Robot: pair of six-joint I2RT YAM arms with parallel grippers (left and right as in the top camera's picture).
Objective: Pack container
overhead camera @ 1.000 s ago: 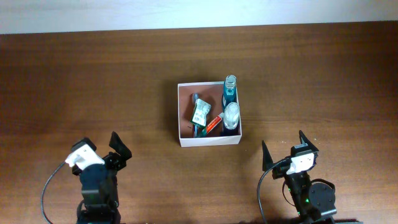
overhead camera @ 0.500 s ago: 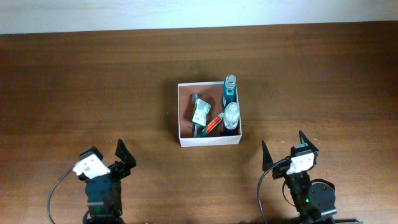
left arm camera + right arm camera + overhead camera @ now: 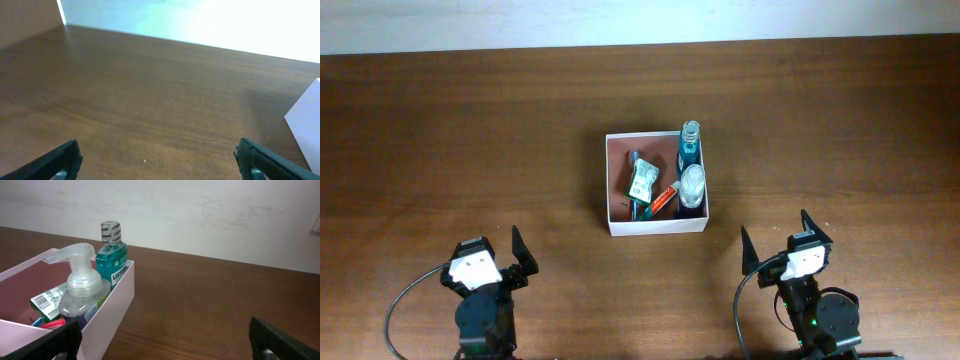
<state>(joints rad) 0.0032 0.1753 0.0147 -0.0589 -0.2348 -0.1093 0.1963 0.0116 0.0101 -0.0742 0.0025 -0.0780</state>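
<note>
Container (image 3: 657, 227): square shallow box, thin white walls, reddish-brown inside; it sits on the desk (image 3: 440, 140) near the middle, ahead of both arms and between them.
Contents, right side: blue-green mouthwash bottle (image 3: 690, 148) upright in the far right corner; clear pump bottle (image 3: 692, 185) just in front of it.
Contents, left side: green-and-white packet (image 3: 641, 181), with a red-orange tube (image 3: 665, 198) beside it.
Right end effector (image 3: 775, 228): jaws spread wide, holding nothing, by the desk's near edge, right of the container's front right corner and apart from it.
Left end effector (image 3: 496, 241): jaws spread wide, holding nothing, by the near edge, well apart from the container on its left.
Desk: dark brown wood, pale wall along the far edge.
</note>
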